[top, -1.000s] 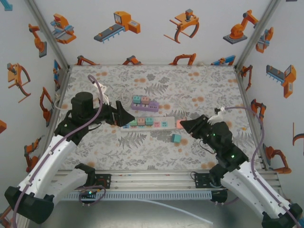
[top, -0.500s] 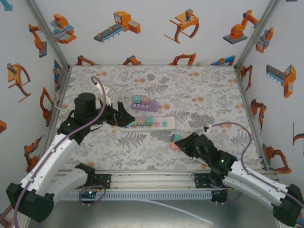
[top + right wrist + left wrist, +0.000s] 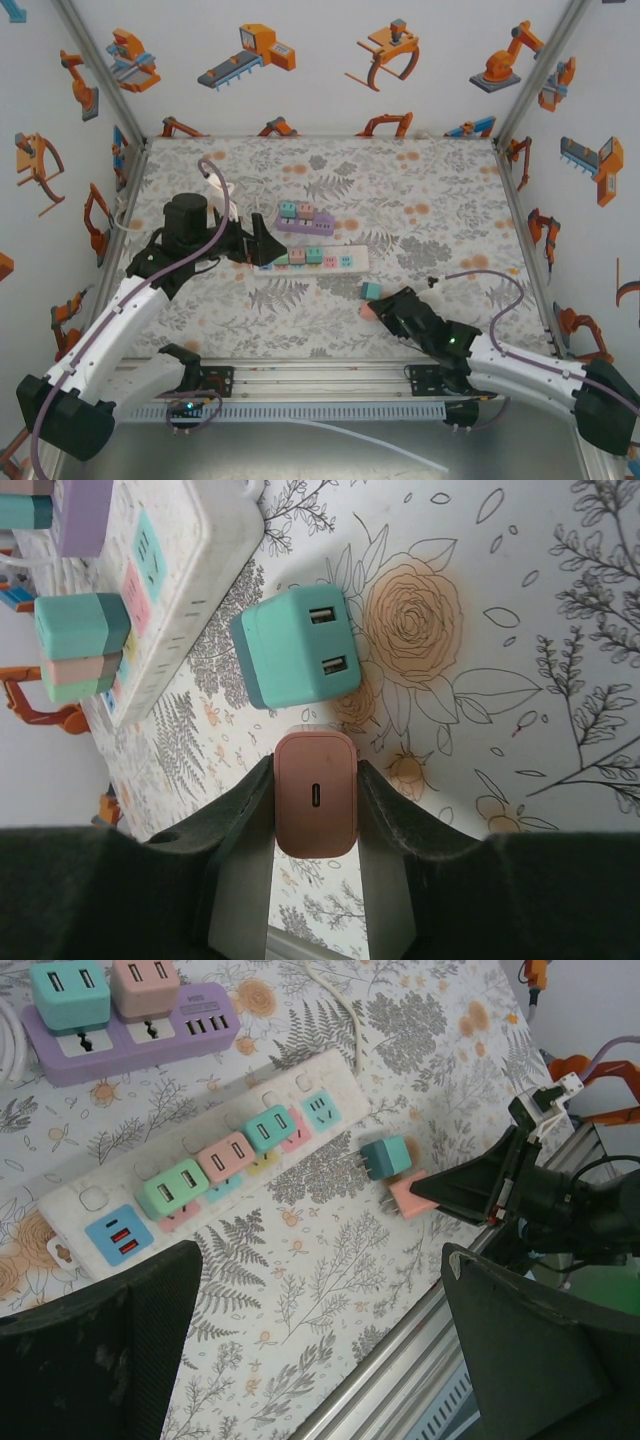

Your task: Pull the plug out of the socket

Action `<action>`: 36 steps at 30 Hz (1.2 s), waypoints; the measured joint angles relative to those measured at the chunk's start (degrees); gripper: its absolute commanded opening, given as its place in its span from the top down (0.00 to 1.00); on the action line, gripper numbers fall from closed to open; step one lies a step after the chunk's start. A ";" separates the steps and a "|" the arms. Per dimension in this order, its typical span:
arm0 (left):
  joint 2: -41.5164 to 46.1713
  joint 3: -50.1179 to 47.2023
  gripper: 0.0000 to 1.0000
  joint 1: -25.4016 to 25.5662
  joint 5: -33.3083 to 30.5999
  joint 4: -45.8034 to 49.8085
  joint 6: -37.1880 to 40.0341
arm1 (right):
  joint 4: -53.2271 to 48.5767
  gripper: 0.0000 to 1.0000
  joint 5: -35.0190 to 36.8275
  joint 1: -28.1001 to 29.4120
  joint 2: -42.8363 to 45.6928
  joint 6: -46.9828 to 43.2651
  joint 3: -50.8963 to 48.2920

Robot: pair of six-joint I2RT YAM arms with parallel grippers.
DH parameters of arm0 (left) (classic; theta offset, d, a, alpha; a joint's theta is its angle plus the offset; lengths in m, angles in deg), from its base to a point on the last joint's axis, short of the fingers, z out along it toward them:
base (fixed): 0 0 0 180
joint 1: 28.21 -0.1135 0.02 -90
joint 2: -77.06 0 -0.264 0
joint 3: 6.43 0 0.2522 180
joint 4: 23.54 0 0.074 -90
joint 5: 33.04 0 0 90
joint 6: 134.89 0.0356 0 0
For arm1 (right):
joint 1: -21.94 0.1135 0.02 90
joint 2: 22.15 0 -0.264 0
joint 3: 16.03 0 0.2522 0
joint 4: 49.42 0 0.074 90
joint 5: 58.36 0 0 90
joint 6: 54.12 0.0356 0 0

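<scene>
The white socket strip point(image 3: 335, 260) lies mid-table with three plugs point(image 3: 222, 1155) still seated in it. My right gripper point(image 3: 316, 815) is shut on a pink plug point(image 3: 316, 805), holding it low over the table near the front edge, clear of the strip. A loose teal plug point(image 3: 295, 645) lies just beyond it on the cloth. In the top view the pink plug point(image 3: 366, 311) sits at the right gripper point(image 3: 376, 309) tip. My left gripper point(image 3: 262, 243) hovers open by the strip's left end, nothing between its fingers point(image 3: 110, 1360).
A purple socket strip point(image 3: 305, 224) with two plugs lies behind the white one. White cables point(image 3: 215, 190) trail at the back left. The metal rail point(image 3: 320, 375) runs along the table's front edge.
My right gripper has drawn back from the white strip's right end toward the front edge, carrying the pink plug down beside the teal one. The left arm has barely shifted.
</scene>
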 measured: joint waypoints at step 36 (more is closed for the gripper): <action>-0.76 0.02 0.03 0.33 -4.92 0.48 -0.09 | -12.55 0.48 3.17 0.22 -2.75 -6.29 9.14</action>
